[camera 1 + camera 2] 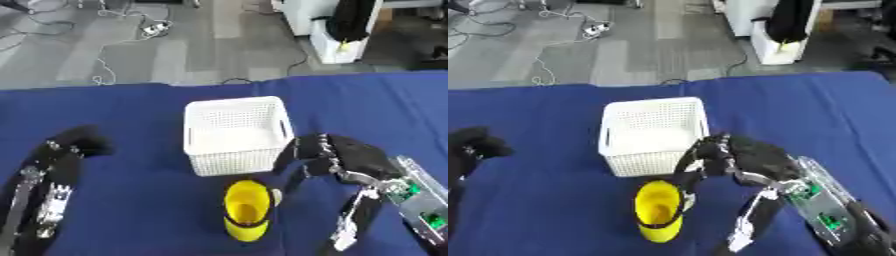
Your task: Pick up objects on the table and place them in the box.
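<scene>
White lattice box sits mid-table on the blue cloth; interior looks bare from here. Yellow cup stands just in front of the box's near wall, mouth tilted toward the camera, darker band around its rim.

Right hand comes in from the right, hovering just beside the box's near right corner. Fingers hang down and forward toward the cup's right side; they look relaxed and spread rather than closed, and nothing is held. Whether a fingertip touches the cup rim is hard to say, since the fingers are close to it in both eyes.

Left hand lies at the left, well apart from cup and box. Its dark shape is bunched, and its finger posture cannot be told.

Step in hand, by judgement: the approach to the cup, grasp not yet made. Next move calls for bringing the fingers down around the cup's wall, thumb opposite, closing on it, then lifting clear of the box's near rim and carrying it over the opening. Risk: a sideways nudge could tip the cup.
</scene>
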Controlling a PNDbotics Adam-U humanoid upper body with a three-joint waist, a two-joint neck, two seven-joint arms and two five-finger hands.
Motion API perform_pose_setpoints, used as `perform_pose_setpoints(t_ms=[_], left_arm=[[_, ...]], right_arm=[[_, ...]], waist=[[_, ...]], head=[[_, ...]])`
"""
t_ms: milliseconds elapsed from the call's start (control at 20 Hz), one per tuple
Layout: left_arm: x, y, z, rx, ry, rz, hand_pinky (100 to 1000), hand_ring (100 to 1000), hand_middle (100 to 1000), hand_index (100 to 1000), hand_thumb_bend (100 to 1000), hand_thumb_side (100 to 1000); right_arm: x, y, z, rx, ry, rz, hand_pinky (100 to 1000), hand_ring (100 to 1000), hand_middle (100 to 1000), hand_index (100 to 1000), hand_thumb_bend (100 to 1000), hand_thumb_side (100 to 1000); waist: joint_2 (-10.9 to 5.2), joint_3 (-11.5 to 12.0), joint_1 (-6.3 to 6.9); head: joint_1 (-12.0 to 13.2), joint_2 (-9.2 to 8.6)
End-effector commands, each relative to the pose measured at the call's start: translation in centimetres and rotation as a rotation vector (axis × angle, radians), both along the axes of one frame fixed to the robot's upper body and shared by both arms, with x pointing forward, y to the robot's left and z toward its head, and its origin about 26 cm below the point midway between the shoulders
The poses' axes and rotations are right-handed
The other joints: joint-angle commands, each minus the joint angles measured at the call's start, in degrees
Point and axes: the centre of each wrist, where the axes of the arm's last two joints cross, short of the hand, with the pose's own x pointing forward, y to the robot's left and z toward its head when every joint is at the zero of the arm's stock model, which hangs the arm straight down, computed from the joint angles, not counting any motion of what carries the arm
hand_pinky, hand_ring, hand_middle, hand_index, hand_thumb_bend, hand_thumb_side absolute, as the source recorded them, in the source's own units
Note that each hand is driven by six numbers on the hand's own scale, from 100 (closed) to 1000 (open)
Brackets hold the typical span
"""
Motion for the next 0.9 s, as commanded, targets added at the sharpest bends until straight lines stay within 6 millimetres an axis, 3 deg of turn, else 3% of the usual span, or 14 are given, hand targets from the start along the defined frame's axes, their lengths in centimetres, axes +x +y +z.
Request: perform_pose_setpoints(t_ms=[50,500,850,900], left_arm=[[-0.2,-0.2,0.8,-0.004,-0.03,-0.015,697,649,618,813,188,838],[-0.2,-0.3,0.8,-0.005,-0.029,-0.019,696,646,617,813,189,838],[-0.2,-0.2,0.6,-0.004,-0.023,-0.013,695,646,617,813,190,839],[-0.2,-0.2,0.6,-0.004,-0.022,-0.013,695,646,617,813,190,838]], right_arm=[[0.0,0.1,0.9,-0.102,-0.069,0.053,698,715,700,610,874,635],[0.5,0.6,0.1,-0.117,-0.107,0.039,695,709,701,624,873,641],[0.8,-0.1,2.2,0.008,-0.129,0.051,679,694,691,620,870,630],[0.8,-0.1,2.7,0.02,-0.133,0.056,679,694,691,620,765,669]], waist=[[-0.67,0.2,-0.18],[-0.67,0.7,-0.46],[-1.01,0.3,-0.68],[-1.06,0.3,-0.72]], head=[[-0.2,-0.16],[-0.3,-0.21],[-0.1,0.21],[-0.1,0.25]])
